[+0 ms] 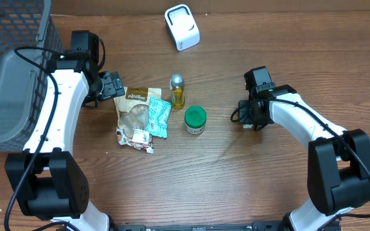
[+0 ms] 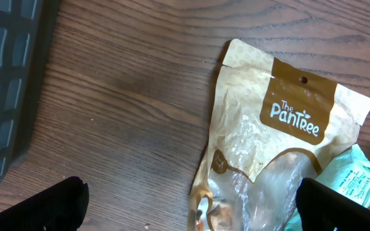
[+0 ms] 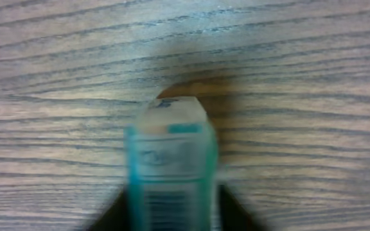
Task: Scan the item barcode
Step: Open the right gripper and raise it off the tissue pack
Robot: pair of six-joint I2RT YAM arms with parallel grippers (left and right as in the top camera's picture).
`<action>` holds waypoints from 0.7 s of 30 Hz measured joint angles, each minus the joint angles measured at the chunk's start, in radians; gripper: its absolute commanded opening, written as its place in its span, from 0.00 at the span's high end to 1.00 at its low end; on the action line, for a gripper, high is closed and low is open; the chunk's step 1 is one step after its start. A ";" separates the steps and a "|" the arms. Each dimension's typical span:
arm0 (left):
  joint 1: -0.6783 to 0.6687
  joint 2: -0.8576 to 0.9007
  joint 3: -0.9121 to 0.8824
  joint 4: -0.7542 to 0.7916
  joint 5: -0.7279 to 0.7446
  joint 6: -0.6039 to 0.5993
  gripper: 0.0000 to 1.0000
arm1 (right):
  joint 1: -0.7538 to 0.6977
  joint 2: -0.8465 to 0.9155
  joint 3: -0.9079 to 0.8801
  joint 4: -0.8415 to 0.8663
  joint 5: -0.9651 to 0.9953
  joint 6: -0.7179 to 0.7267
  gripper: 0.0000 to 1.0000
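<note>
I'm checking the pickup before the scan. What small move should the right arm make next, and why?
Probably close the right end effector firmly on the teal-edged box before lifting. The wrist view shows the box between its jaws, but blurred, so a firm grip isn't confirmed. The white device, likely the scanner, stands well away.

**Even Light Overhead, Heavy Blur at the Right Wrist**

The overhead view was bright and evenly lit from above. It was sharp across the wooden table (image 1: 236, 179), with short, soft shadows hugging the arms and the green-lidded jar (image 1: 195, 119). The white scanner (image 1: 182, 27) was close to washed out.

The left wrist view was crisp on the brown pouch (image 2: 268, 147), whose clear window threw small glints. The basket (image 2: 5, 77) at its left edge sat dim.

The right wrist view was poorest. The teal-edged box (image 3: 170, 167), close to the lens, was badly out of focus and edged at its top and right by dark shadow on the wood.
</note>
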 measured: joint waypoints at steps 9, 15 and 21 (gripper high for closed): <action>0.000 0.000 0.000 0.000 0.000 0.000 0.00 | 0.000 0.000 -0.002 -0.008 0.000 0.001 0.76; 0.000 0.000 0.000 0.000 0.000 0.000 0.00 | 0.000 0.000 -0.022 0.009 0.000 -0.002 0.47; 0.000 0.000 0.000 0.000 0.000 0.000 0.00 | 0.000 0.000 -0.018 0.027 0.001 -0.001 0.45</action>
